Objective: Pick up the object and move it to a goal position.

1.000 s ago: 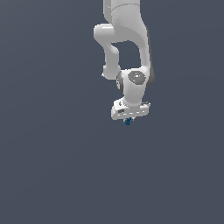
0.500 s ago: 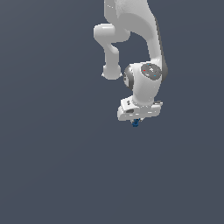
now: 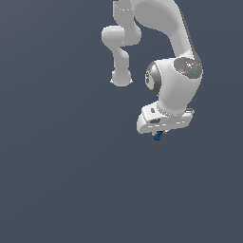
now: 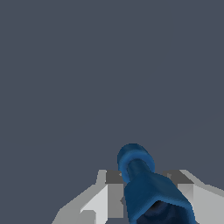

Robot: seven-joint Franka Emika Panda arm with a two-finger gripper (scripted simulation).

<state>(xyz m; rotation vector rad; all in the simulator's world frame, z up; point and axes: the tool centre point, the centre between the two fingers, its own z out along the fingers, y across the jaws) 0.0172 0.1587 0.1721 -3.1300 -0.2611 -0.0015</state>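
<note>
In the exterior view the white arm reaches down from the top, and its gripper [image 3: 159, 134] hangs at centre right. A tiny dark-blue object [image 3: 158, 136] pokes out just beneath the white hand. The wrist view shows the same object [image 4: 144, 181] up close as a dark-blue piece with a rounded knob at its far end. It sits between the two grey-white fingers [image 4: 107, 194], and the gripper [image 4: 146, 192] is shut on it. The fingers themselves are mostly hidden under the hand in the exterior view.
A plain dark grey-blue background [image 3: 61, 180] fills both views around the arm. The arm's links and elbow [image 3: 118, 38] occupy the upper middle of the exterior view. No other object or marker shows.
The arm has swung toward the exterior view's right and slightly down, carrying the blue object with it. The gripper has stayed shut on it.
</note>
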